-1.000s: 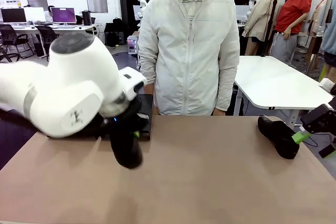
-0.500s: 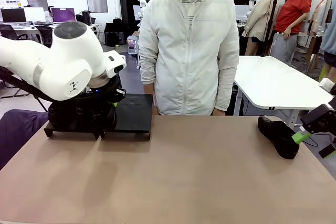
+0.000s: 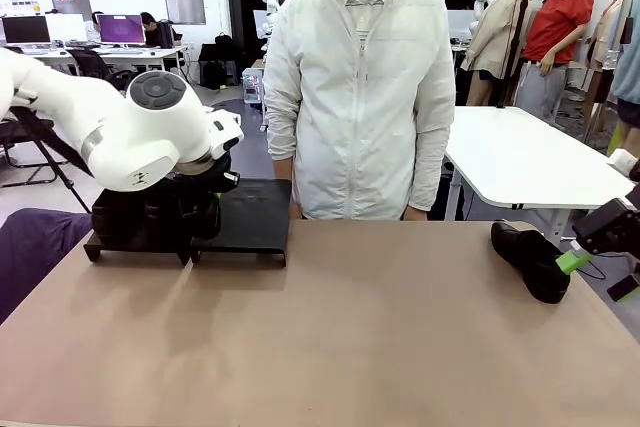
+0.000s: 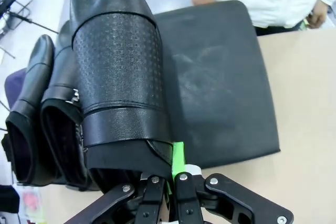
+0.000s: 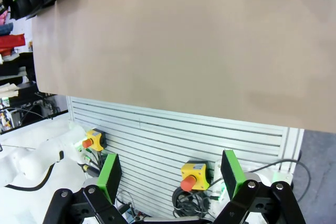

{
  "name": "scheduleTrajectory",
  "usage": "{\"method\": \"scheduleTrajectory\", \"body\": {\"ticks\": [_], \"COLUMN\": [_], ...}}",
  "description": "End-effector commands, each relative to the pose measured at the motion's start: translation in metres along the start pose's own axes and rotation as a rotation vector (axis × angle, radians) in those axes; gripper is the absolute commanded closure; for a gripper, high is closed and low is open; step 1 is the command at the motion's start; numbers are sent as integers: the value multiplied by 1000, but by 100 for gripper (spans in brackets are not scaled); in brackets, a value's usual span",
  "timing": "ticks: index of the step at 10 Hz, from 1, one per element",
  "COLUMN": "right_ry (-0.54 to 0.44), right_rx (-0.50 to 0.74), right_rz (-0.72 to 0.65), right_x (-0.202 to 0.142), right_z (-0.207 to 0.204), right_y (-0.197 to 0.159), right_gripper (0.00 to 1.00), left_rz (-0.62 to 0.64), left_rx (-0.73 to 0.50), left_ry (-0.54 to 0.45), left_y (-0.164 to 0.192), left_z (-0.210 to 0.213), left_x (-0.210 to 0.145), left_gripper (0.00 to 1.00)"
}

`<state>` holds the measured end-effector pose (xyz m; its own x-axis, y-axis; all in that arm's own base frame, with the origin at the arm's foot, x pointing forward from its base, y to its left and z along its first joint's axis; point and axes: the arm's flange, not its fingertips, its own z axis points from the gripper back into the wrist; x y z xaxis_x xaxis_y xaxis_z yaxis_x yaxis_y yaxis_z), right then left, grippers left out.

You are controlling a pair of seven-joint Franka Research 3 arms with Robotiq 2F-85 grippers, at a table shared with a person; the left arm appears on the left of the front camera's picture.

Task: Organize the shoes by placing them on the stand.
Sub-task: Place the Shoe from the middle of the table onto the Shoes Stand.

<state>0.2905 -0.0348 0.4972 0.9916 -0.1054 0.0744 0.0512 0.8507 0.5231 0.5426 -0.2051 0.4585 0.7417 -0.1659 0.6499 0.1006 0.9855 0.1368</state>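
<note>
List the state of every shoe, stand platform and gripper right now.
Left gripper: shut on textured shoe's heel rim.
Textured shoe: held, beside the stowed shoes.
Stowed shoes: side by side on left platform.
Right platform: bare.
Fourth shoe: on table, not yet placed.
Right gripper: open, empty.

Nothing legible here: the small dark mark (image 3: 141,179) on the left arm's white joint (image 3: 150,142) is too tiny to read.
</note>
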Motion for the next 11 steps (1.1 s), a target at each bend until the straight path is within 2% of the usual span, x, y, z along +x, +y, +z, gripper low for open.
{"method": "scheduleTrajectory", "body": {"ticks": [1,5,9,10,11], "right_ry": [1,1,1,1,1], "right_rx": [22,22,22,22,22], "right_rz": [5,5,5,5,5], "right_x": [0,0,0,0,0], "right_z": [2,2,2,2,2], "right_y": [1,1,1,1,1], "right_gripper": [0,0,0,0,0], "left_rz": [10,29,28,31,31], "left_rx": [25,5,-28,-29,-36], "left_ry": [12,-1,54,57,57], "left_y": [-15,-14,-14,-14,-14], "left_z": [-14,-51,-60,-62,-63], "left_x": [13,24,32,33,34], "left_gripper": [100,100,100,42,0]}}
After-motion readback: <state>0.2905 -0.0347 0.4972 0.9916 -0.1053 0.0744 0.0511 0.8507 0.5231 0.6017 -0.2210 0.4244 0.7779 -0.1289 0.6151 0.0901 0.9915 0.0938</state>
